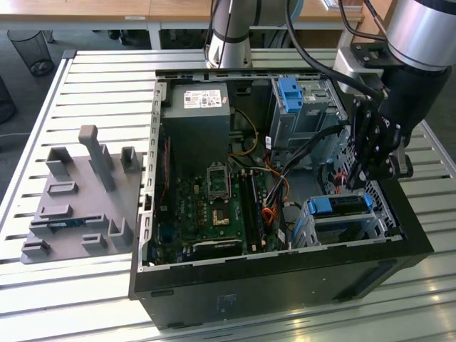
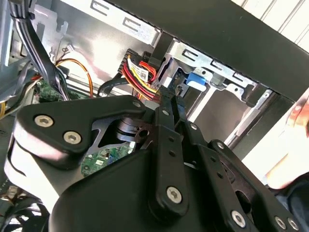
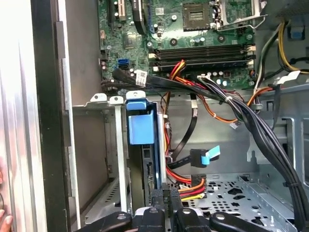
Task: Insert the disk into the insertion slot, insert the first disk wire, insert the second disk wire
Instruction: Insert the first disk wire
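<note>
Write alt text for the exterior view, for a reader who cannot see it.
The gripper reaches down into an open computer case, above the disk, which sits in the insertion slot at the exterior view's right. A grey fixture plate lies on the slatted table beside it.

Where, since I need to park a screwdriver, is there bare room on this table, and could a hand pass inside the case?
Bare slats of the table lie beyond the grey fixture and in front of it, on the exterior view's left of the computer case. Inside it is crowded: the gripper hangs at the disk, with cables crossing beside.
</note>
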